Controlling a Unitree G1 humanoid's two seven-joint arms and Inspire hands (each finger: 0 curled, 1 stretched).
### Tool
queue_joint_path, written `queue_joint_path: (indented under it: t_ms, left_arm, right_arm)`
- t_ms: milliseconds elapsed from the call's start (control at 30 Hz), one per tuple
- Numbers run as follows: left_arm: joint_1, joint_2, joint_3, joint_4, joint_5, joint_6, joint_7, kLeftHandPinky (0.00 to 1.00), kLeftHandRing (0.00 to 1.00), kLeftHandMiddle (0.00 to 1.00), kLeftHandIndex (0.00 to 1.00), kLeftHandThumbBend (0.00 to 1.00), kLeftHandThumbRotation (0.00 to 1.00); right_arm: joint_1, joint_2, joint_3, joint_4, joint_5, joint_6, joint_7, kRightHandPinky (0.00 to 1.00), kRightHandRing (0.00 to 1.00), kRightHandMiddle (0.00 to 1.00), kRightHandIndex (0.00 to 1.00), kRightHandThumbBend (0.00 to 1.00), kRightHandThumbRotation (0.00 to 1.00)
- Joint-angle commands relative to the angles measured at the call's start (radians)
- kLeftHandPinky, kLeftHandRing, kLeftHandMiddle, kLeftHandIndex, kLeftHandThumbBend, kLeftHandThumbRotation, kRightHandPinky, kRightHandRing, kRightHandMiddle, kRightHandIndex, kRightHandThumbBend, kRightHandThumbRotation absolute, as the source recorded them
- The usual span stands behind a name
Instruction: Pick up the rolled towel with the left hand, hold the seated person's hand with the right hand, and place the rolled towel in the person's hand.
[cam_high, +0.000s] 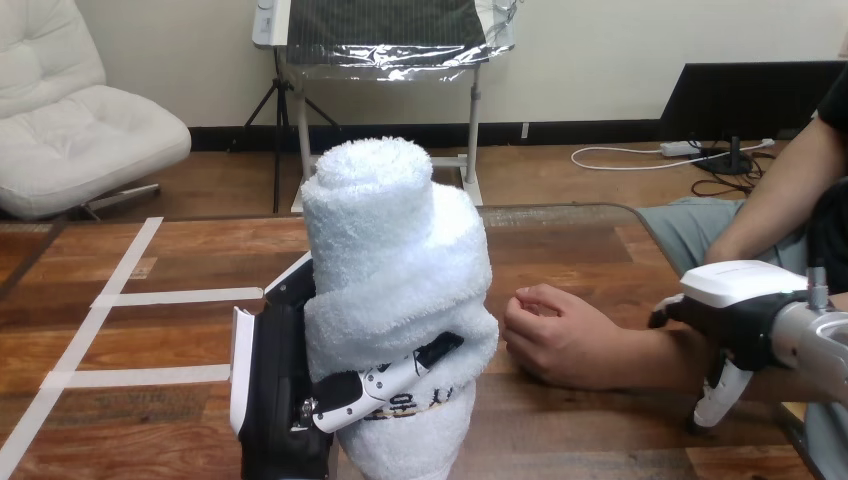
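The rolled white towel (395, 280) stands upright close in front of me, at the view's centre. My left hand (285, 390) is shut on its lower half, with fingers (385, 385) wrapped across its front. To the towel's right, a small gap away, the person's hand (560, 335) rests on the table, loosely curled. My right hand (735, 315) sits over the person's forearm just behind the wrist. Its thumb (720, 395) reaches down the near side and its fingers curl over the far side.
Strips of pale tape (120, 300) mark the wooden table (560, 250) at the left. The person's arm comes in from the right edge. Bare table lies beyond the towel and the person's hand.
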Motion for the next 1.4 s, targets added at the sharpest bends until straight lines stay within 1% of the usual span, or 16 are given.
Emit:
queue_joint_path:
  t_ms: [0,167,333,500,767,1067,1300,1367]
  left_arm:
    - [0.003,-0.042,0.002,-0.061,-0.013,-0.014,-0.003,0.27,0.34,0.42,0.48,0.62,0.00]
    - [0.004,-0.041,0.001,-0.062,-0.016,-0.012,-0.007,0.27,0.34,0.42,0.48,0.62,0.00]
    - [0.005,-0.041,0.003,-0.063,-0.010,-0.011,-0.006,0.27,0.34,0.42,0.48,0.62,0.00]
    - [0.006,-0.042,0.002,-0.063,-0.012,-0.013,-0.007,0.27,0.34,0.42,0.48,0.61,0.00]
    - [0.005,-0.042,0.005,-0.065,-0.009,-0.012,-0.005,0.27,0.35,0.42,0.49,0.61,0.00]
    - [0.007,-0.042,0.007,-0.072,-0.009,-0.008,-0.004,0.27,0.34,0.42,0.49,0.61,0.00]
    - [0.007,-0.041,0.007,-0.073,-0.016,-0.013,-0.007,0.27,0.34,0.42,0.49,0.61,0.00]
    - [0.007,-0.041,0.006,-0.074,-0.018,-0.013,-0.008,0.27,0.35,0.42,0.49,0.61,0.00]
  right_arm:
    - [-0.080,0.016,0.001,0.003,-0.021,0.049,-0.010,0.89,0.94,0.95,0.90,0.73,0.18]
    - [-0.083,0.022,0.011,0.009,-0.033,0.091,-0.001,0.87,0.94,0.95,0.90,0.70,0.20]
    - [-0.094,0.032,0.023,0.024,-0.043,0.138,0.018,0.86,0.93,0.95,0.91,0.68,0.23]
    - [-0.106,0.034,0.038,0.037,-0.047,0.162,0.028,0.81,0.92,0.95,0.91,0.66,0.26]
    - [-0.118,0.034,0.051,0.064,-0.025,0.164,0.020,0.75,0.87,0.91,0.90,0.64,0.27]
    - [-0.137,0.044,0.064,0.100,-0.019,0.151,0.017,0.75,0.84,0.88,0.89,0.64,0.28]
    - [-0.164,0.055,0.089,0.144,-0.018,0.144,0.022,0.77,0.84,0.88,0.88,0.63,0.28]
    - [-0.169,0.057,0.095,0.153,-0.016,0.142,0.022,0.75,0.82,0.87,0.87,0.63,0.29]
